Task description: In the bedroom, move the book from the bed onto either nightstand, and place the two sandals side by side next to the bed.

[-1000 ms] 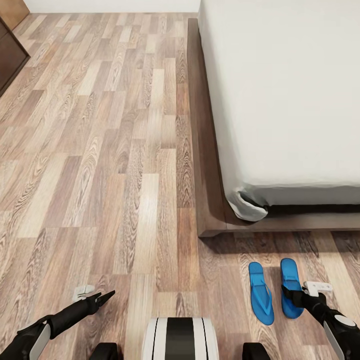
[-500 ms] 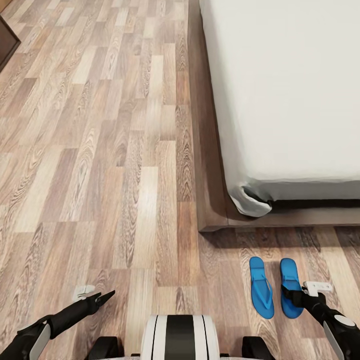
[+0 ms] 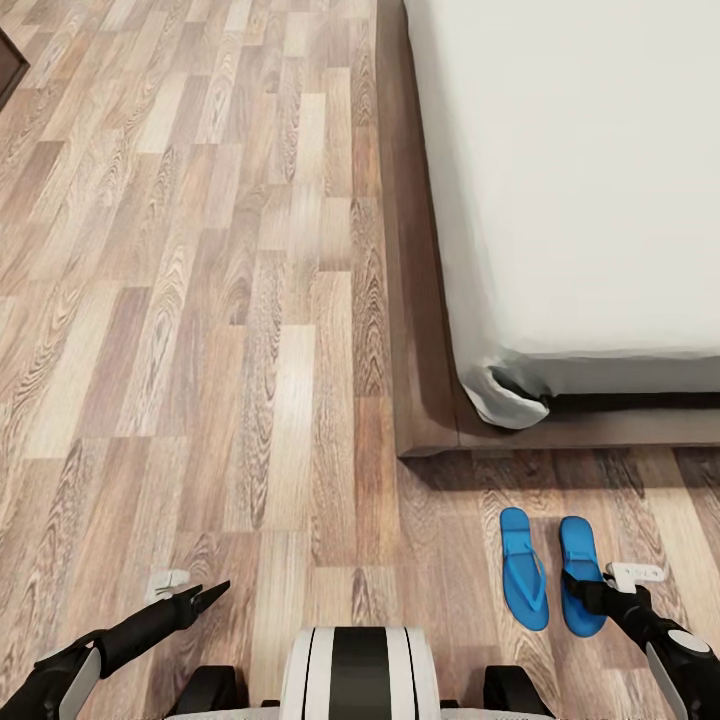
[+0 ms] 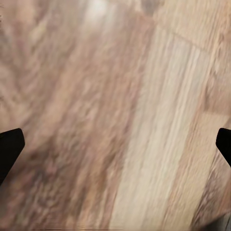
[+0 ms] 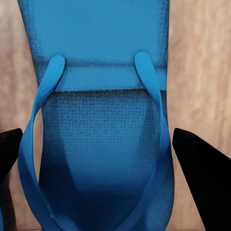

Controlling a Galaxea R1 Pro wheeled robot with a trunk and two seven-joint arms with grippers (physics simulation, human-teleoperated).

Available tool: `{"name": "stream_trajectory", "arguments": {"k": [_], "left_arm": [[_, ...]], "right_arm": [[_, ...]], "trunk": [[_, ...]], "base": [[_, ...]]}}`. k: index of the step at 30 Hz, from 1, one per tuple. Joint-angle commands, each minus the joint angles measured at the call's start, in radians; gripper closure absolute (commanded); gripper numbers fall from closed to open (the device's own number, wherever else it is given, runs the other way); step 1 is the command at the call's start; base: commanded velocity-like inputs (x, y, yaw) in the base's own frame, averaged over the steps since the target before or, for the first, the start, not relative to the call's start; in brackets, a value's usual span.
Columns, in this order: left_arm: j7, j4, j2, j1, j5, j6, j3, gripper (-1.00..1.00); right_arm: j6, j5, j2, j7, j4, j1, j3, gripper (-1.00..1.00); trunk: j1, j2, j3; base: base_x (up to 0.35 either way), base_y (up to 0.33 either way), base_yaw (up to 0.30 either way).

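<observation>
left sandal lies on the plank floor (image 3: 200,300) just off the bed's (image 3: 580,180) dark frame corner. right claw (image 5: 115,159) grips the right sandal; left claw (image 4: 115,144) is spread wide above bare floor.

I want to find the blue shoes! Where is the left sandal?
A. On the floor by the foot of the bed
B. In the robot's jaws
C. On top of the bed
A: the left sandal lies flat on the wood floor, just off the bed frame's end.
</observation>
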Motion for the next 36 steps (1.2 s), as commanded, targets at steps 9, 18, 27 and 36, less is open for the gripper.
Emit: {"name": "stream_trajectory", "arguments": {"k": [9,18,27,36], "left_arm": [[-0.005,0.000,0.000,0.000,0.006,0.010,0.002,-1.00],[-0.005,-0.001,0.000,0.000,0.006,0.010,0.002,-1.00],[-0.005,-0.001,0.000,0.000,0.006,0.010,0.002,-1.00],[-0.005,-0.001,0.000,0.000,0.006,0.010,0.002,-1.00]], "right_arm": [[0.000,0.006,0.001,0.009,0.000,-0.001,-0.006,1.00],[0.000,0.006,0.001,0.009,0.000,-0.001,-0.006,1.00],[0.000,0.006,0.001,0.009,-0.001,-0.001,-0.006,1.00],[0.000,0.006,0.001,0.009,0.000,-0.001,-0.006,1.00]], "trunk": [[0.001,-0.001,-0.008],[0.003,-0.002,-0.024],[0.003,-0.002,-0.024],[0.001,-0.001,-0.012]], "base": [[0.000,0.000,0.000],[0.000,0.000,0.000],[0.000,0.000,0.000],[0.000,0.000,0.000]]}}
